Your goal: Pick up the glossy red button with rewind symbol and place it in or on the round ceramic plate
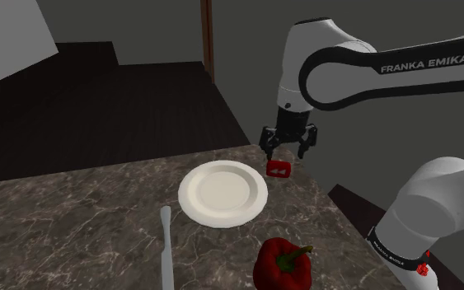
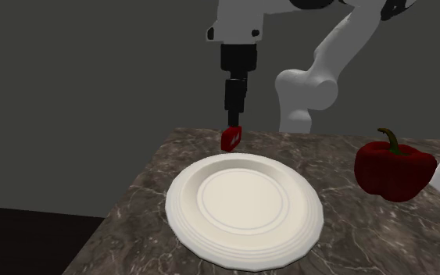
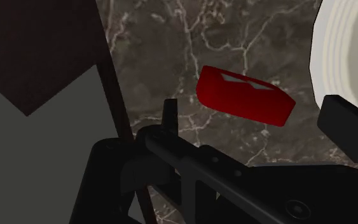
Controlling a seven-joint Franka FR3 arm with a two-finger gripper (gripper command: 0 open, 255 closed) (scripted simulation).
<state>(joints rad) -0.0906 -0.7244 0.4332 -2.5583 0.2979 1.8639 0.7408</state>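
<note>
Arm: I see its wrist pointing straight down.
Gripper: jaws spread, empty, just above the red button.
Plate: just left of the button in the shoulder view.

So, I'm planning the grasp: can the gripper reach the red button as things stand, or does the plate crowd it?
Probably yes. The gripper hangs open just above the red button, nothing lies between them, and the plate sits beside the button with a gap of bare counter.

Home kitchen, likely: dark marble counter, white plate, red bell pepper, dark floor.
</note>
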